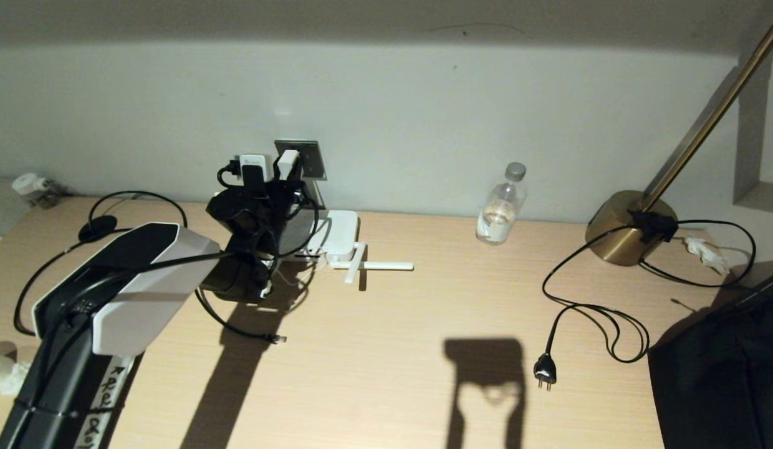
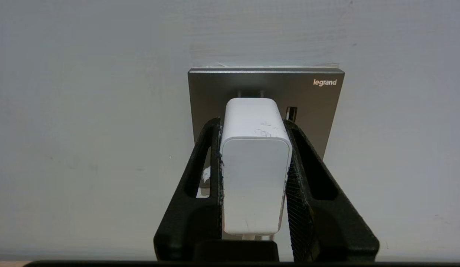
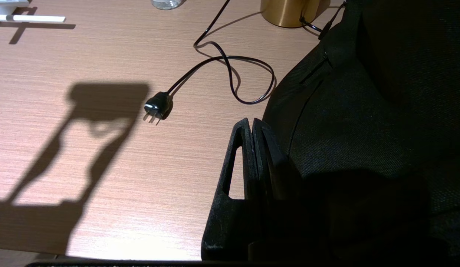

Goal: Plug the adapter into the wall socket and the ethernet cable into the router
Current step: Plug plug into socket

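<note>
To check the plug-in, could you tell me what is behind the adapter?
The grey wall socket sits directly behind the adapter, which the left gripper clamps. The adapter covers part of the socket.

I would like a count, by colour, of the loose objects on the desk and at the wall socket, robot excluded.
White: at least 3, adapter, router, crumpled scrap
Black: 3, ethernet cable, lamp cord with plug, bag
Brass: 1, lamp
Clear: 2, water bottle, white-lidded jar
Total: at least 9

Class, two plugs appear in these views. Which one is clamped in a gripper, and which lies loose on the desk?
The white adapter is clamped by the left gripper against the wall socket. The black two-pin plug lies loose on the desk, untouched.
</note>
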Motion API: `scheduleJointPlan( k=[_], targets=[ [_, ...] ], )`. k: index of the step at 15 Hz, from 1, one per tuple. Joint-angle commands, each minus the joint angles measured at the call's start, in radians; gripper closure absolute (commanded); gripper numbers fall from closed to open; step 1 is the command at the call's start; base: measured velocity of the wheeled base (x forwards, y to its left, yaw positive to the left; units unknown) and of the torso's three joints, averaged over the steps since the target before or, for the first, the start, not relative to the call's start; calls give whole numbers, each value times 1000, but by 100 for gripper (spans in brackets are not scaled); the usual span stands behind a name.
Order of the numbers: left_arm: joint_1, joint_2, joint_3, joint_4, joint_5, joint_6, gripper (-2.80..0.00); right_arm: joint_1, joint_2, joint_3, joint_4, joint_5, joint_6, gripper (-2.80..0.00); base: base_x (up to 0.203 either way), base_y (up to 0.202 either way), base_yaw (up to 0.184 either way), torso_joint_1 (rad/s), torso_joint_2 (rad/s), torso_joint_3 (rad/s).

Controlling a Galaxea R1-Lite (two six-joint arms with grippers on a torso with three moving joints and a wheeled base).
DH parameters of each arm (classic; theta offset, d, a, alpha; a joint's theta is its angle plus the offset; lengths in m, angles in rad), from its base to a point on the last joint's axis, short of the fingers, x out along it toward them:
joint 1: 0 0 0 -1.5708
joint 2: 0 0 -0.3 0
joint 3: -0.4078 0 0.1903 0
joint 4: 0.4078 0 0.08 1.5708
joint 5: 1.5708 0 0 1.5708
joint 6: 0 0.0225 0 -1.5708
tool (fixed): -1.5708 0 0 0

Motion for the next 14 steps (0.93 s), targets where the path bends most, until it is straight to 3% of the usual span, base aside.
scheduleJointPlan(
  k=[1,14],
  targets=[
    [0,7,-6,-3,1,1,0,0,2,0,0,0,0,0,0,0,0,0,0,0],
    [3,30,-88,84,-5,1,0,0,2,0,0,0,1,0,0,0,0,0,0,0]
  ],
)
